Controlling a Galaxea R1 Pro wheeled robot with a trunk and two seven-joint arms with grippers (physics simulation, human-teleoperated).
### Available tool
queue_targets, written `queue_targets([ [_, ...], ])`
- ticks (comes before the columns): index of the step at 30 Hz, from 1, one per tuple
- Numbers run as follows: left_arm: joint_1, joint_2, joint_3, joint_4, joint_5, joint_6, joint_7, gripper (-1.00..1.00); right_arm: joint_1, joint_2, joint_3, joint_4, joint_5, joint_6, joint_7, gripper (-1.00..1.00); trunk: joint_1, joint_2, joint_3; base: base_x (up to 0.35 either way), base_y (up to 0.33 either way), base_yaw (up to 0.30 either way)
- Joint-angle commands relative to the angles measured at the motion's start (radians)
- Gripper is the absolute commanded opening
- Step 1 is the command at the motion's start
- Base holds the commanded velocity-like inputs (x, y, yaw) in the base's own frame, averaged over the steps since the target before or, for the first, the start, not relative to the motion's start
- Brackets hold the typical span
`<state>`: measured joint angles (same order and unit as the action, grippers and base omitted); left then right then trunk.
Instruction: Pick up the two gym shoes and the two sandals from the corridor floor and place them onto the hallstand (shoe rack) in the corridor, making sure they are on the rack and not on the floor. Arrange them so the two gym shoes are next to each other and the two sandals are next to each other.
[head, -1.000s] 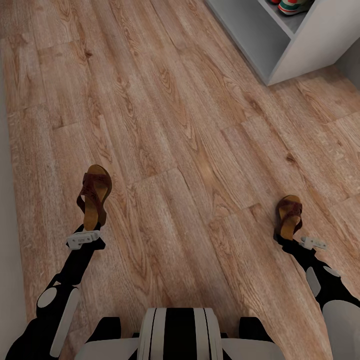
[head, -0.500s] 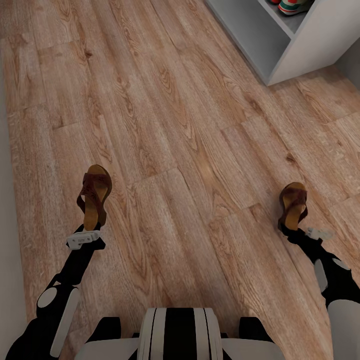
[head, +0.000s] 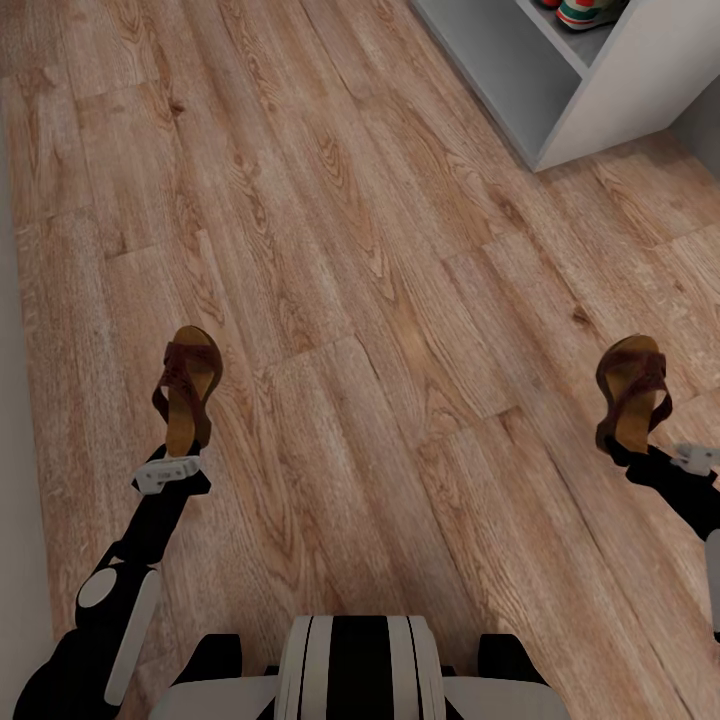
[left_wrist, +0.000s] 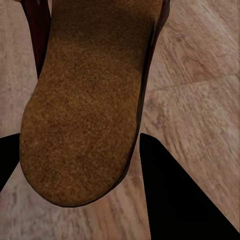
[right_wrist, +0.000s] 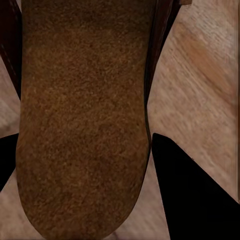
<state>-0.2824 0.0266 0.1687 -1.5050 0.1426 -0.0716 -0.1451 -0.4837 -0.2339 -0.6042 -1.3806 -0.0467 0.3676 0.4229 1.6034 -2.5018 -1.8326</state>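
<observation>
Each gripper holds one dark brown sandal with a tan footbed by its heel end. In the head view the left sandal sticks out forward from my left gripper at the lower left. The right sandal is in my right gripper near the right edge. Close up, the left sandal's footbed sits between two black fingers, and the right sandal's footbed between its fingers. The grey-white hallstand stands at the top right, with a gym shoe on its shelf.
Light brown plank corridor floor stretches between me and the hallstand. A grey wall strip runs along the left edge. My own base shows at the lower edge.
My right arm has swung to the right and forward, carrying its sandal toward the right edge. The left gripper and its sandal have shifted only slightly forward.
</observation>
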Motion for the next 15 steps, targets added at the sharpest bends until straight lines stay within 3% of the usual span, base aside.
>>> queue_targets([
  [1,-0.001,0.0,0.0,0.0,-0.004,0.0,0.001,-1.0,0.004,0.0,-0.002,-0.012,-0.004,0.009,-0.001,-1.0,0.0,0.0,0.0,0.0,0.0,0.0],
  [10,-0.02,0.0,0.0,0.0,-0.01,0.013,0.037,-1.0,0.037,-0.005,-0.039,-0.082,-0.011,0.052,0.005,-1.0,0.0,0.0,0.0,0.0,0.0,0.0],
  [15,-0.053,-0.004,-0.011,-0.005,-0.017,0.129,0.096,-1.0,0.077,-0.004,-0.057,-0.15,-0.012,0.07,0.006,-1.0,0.0,0.0,0.0,0.0,0.0,0.0],
])
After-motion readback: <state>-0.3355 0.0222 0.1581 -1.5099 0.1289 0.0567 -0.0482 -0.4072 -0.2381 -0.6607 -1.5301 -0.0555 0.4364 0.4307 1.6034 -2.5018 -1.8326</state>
